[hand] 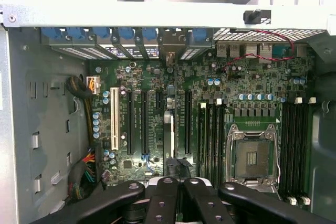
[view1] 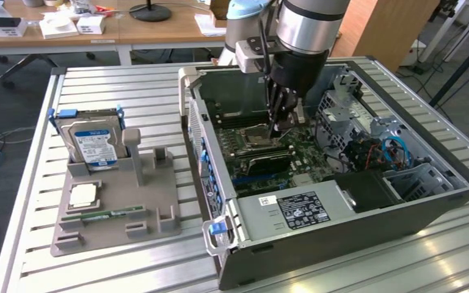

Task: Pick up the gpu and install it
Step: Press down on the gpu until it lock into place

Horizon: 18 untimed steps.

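— Where's the gpu (hand: 168, 129)?
— Standing on its thin edge among the long slots, inside the case (view1: 430, 207).
— And the end effector (hand: 177, 184)?
— Closed, right above it. Not pinching it. Case walls stand close around.

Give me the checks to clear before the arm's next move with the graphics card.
1. Tool inside the open grey computer case, above the green motherboard: ok.
2. Tool shut: ok.
3. Thin dark gpu card seen edge-on ahead of the tool, among the long black slots: ok.
4. Card clamped by the tool: no.
5. Card fully seated in a slot: cannot tell.
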{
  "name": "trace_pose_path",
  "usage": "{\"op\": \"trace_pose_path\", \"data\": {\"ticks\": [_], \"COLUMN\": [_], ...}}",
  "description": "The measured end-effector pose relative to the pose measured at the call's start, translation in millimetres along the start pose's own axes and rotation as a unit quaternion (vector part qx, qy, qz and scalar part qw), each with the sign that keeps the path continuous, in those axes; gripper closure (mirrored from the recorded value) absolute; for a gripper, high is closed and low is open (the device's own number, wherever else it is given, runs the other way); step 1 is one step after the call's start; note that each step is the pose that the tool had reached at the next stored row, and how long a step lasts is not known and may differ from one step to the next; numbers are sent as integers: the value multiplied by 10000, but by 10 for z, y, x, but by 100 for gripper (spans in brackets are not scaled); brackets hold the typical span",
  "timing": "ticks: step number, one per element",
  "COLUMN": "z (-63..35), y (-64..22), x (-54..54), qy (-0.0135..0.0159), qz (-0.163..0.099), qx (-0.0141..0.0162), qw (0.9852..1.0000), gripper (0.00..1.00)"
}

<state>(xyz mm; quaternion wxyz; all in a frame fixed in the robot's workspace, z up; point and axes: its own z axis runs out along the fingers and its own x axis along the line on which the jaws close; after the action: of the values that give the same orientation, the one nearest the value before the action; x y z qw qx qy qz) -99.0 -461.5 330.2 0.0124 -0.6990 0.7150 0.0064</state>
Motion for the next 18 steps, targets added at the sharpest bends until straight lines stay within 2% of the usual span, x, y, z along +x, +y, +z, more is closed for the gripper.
{"op": "trace_pose_path", "data": {"ticks": [4,13,18], "z": [20,169,261], "y": [0,3,3], "x": [1,6,8], "qy": [0,0,16], "qz": [0,5,9], "qx": [0,0,1], "qw": [10000,10000,10000], "gripper": [90,90,90]}}
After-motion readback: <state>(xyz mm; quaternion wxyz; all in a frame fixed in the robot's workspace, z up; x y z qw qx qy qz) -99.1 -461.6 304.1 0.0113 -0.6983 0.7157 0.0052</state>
